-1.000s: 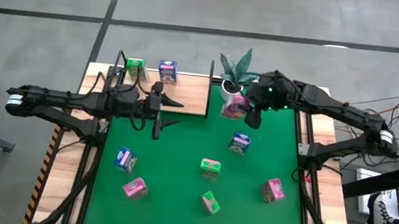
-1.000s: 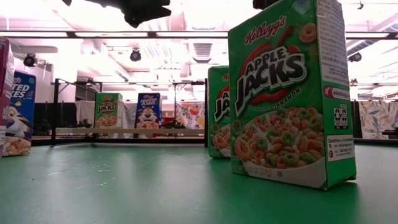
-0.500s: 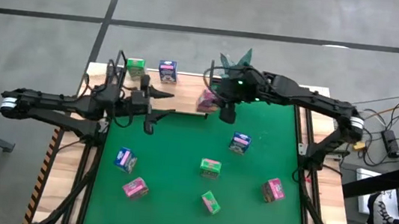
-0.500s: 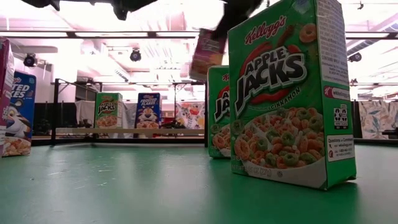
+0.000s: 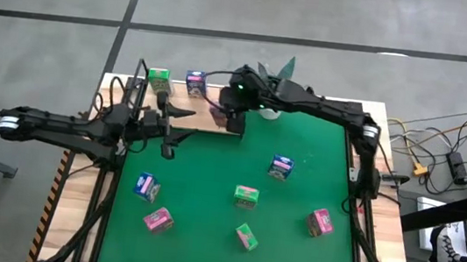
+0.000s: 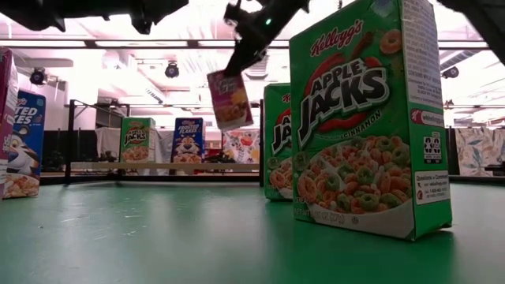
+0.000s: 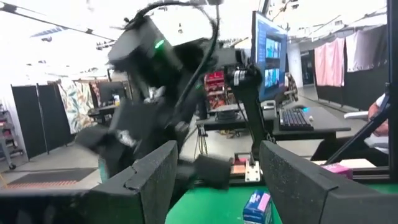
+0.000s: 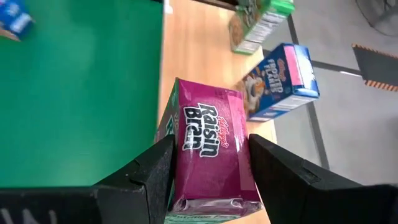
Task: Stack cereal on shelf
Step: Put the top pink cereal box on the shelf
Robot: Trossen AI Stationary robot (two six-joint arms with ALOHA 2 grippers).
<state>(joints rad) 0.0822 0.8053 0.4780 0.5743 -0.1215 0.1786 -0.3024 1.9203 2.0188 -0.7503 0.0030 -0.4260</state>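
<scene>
Near edge of table: six cereal cartons loose on the green felt, e.g. green one. Your left gripper hangs released near the shelf, holding nothing. Far-left corner: right gripper clenched on pink Raisin Bran carton above shelf, beside blue carton and green carton.

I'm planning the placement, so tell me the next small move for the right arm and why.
Probably lower the pink Raisin Bran box onto the bare shelf beside the blue box. The right gripper holds it between its fingers, hanging tilted in the air over the wooden board, where the green box and blue one already stand. The left gripper waits open nearby.
</scene>
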